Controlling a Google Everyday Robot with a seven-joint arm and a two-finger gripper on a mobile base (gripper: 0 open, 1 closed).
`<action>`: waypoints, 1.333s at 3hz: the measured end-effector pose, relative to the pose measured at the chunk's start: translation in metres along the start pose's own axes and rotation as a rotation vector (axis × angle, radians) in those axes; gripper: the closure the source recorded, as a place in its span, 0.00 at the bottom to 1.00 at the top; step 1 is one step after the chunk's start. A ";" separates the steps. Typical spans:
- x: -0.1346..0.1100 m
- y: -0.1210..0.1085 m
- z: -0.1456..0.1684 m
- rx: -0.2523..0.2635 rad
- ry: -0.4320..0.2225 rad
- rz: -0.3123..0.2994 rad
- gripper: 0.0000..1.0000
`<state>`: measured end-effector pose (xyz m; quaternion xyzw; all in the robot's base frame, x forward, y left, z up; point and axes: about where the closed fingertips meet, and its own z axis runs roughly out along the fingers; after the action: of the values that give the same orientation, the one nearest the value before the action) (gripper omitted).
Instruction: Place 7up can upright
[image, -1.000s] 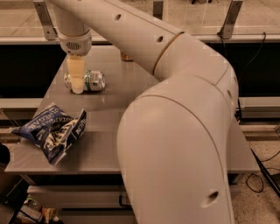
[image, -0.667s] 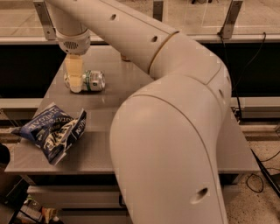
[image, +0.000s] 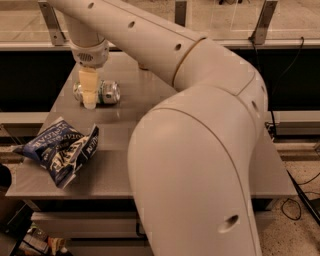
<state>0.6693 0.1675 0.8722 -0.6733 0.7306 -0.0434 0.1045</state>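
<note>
at the far left of the desk (image: 112, 120), the 7up can (image: 109, 92) lay on its side. the pincer (image: 90, 102) hung straight down across its middle; whether it clamped the can, i could not tell. a chip bag (image: 60, 150) lay nearer.

The robot's big white arm (image: 200, 125) reaches across the grey table (image: 117, 122), and its gripper (image: 90, 101) points straight down at the table's far left part. The gripper stands in front of the 7up can (image: 109, 92), which lies on its side. A crumpled blue chip bag (image: 59, 150) rests near the table's front left edge, well apart from the can.
</note>
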 end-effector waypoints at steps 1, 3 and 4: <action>0.005 0.002 0.005 -0.012 -0.015 0.013 0.00; -0.002 0.009 0.005 -0.021 -0.045 -0.021 0.36; -0.006 0.010 0.000 -0.021 -0.046 -0.043 0.60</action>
<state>0.6597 0.1742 0.8702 -0.6906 0.7139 -0.0224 0.1135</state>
